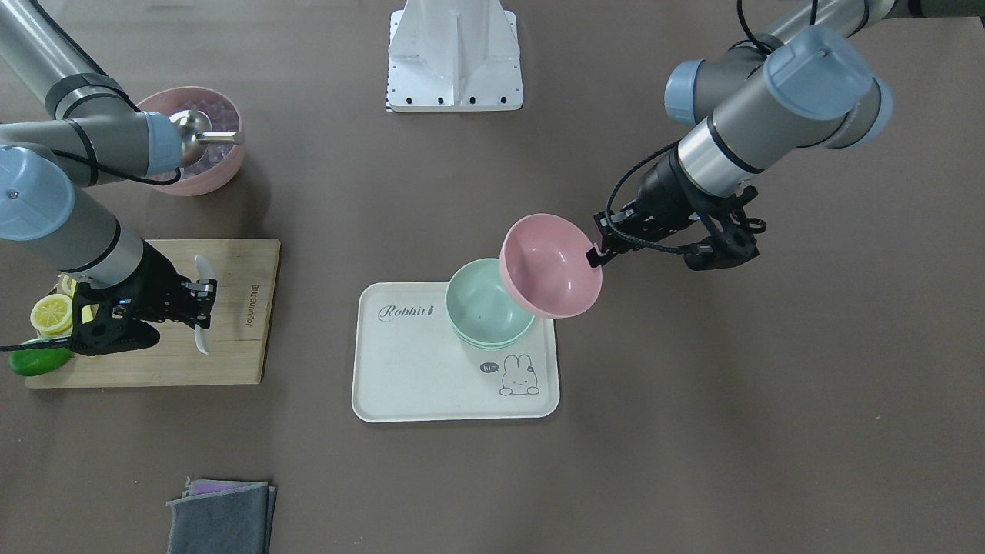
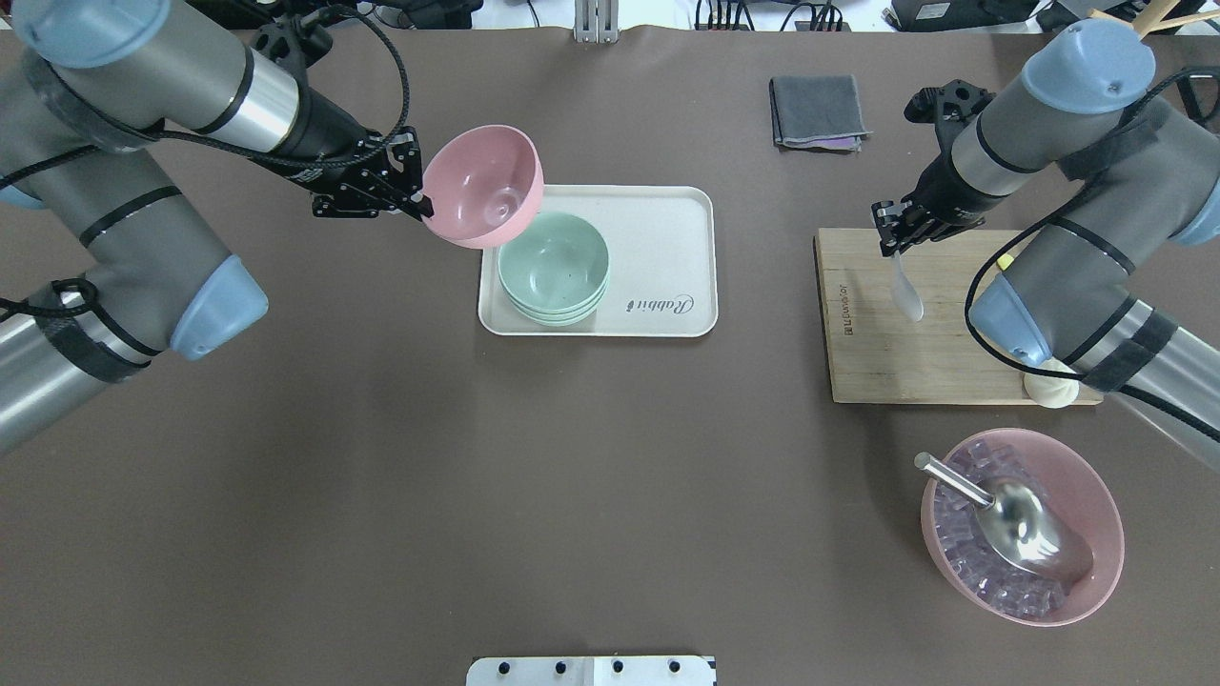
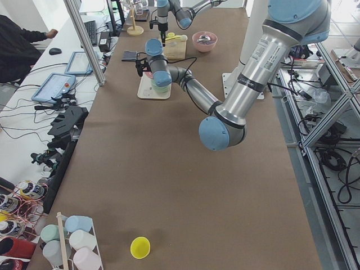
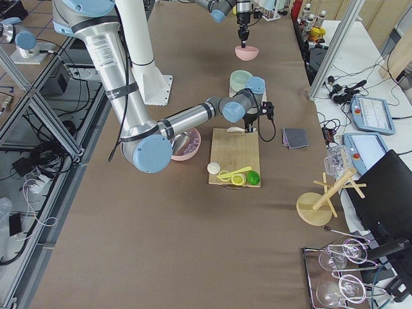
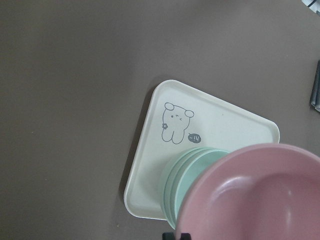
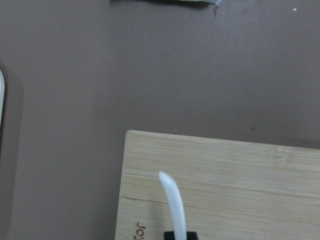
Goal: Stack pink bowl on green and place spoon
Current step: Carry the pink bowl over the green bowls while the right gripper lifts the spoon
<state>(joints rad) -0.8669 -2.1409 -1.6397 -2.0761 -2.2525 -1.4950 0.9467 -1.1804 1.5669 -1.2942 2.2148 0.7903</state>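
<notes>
My left gripper [image 2: 417, 201] is shut on the rim of the empty pink bowl [image 2: 482, 187]. It holds the bowl tilted in the air, just beside and above the stacked green bowls [image 2: 554, 268] on the white rabbit tray [image 2: 667, 238]. In the front view the pink bowl [image 1: 550, 266] overlaps the green bowls' [image 1: 481, 308] edge. The left wrist view shows the pink bowl [image 5: 260, 195] over the green bowls [image 5: 192, 170]. My right gripper [image 2: 892, 246] is shut on the handle of the white spoon [image 2: 906, 292], holding it over the wooden board [image 2: 905, 353]. The spoon also shows in the right wrist view [image 6: 174, 200].
A second pink bowl [image 2: 1096, 514] with ice cubes and a metal scoop [image 2: 1015, 519] stands near the robot's right side. Lemon slices [image 1: 51, 314] and a green item [image 1: 38, 360] lie at the board's end. A folded grey cloth [image 2: 818, 111] lies beyond the tray.
</notes>
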